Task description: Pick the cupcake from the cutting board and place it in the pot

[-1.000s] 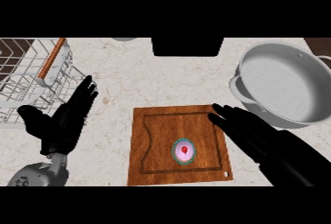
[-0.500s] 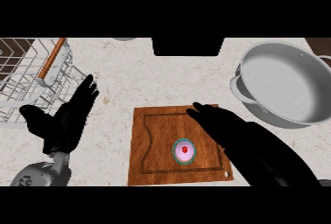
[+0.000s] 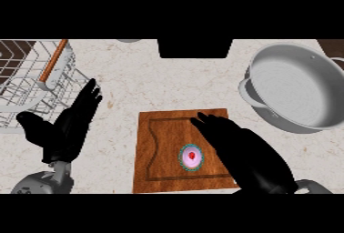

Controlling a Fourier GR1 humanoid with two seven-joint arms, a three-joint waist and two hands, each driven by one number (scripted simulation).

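Pot (image 3: 295,86): grey, at the counter's right, well apart from the board.
Cutting board (image 3: 158,150): wooden, centre.
Dish rack (image 3: 30,77): wire, far left.
Right hand (image 3: 235,145): over the board, fingers straight, holding nothing, just beside the cupcake.
Left hand (image 3: 67,127): open, resting at the left.
Cupcake (image 3: 192,157): on the board's lower right. Risk: straight fingers could nudge or topple it before closing.

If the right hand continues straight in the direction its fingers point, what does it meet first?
Probably nothing soon: the right hand points up-left across the cutting board, past the cupcake beside it, toward bare counter. Its height is unclear.
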